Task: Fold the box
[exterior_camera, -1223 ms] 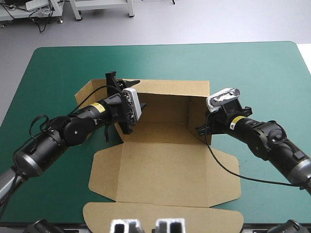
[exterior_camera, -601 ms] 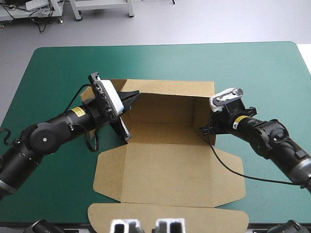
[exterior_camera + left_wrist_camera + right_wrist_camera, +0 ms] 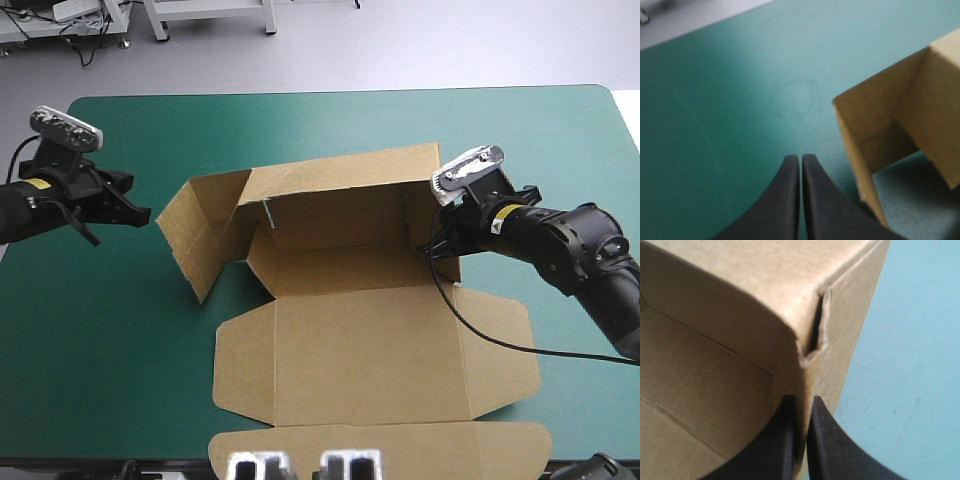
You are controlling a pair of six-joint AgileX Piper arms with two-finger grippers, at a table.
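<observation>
The box (image 3: 350,340) sits at the centre of the desk (image 3: 520,130), far and side walls raised, lid flat toward the near edge. The right end effector (image 3: 432,250) pinches its right wall. The left end effector (image 3: 140,213) is closed, empty, well left.

The worktop (image 3: 330,115) carries a teal-green cover (image 3: 110,340) over its whole top. Its far edge runs straight, and both far corners are rounded. The cover lies flat and smooth, one plain colour throughout. In the left wrist view a faint curved mark (image 3: 802,92) shows on the cover, and the worktop's edge shows as a straight line far ahead
</observation>
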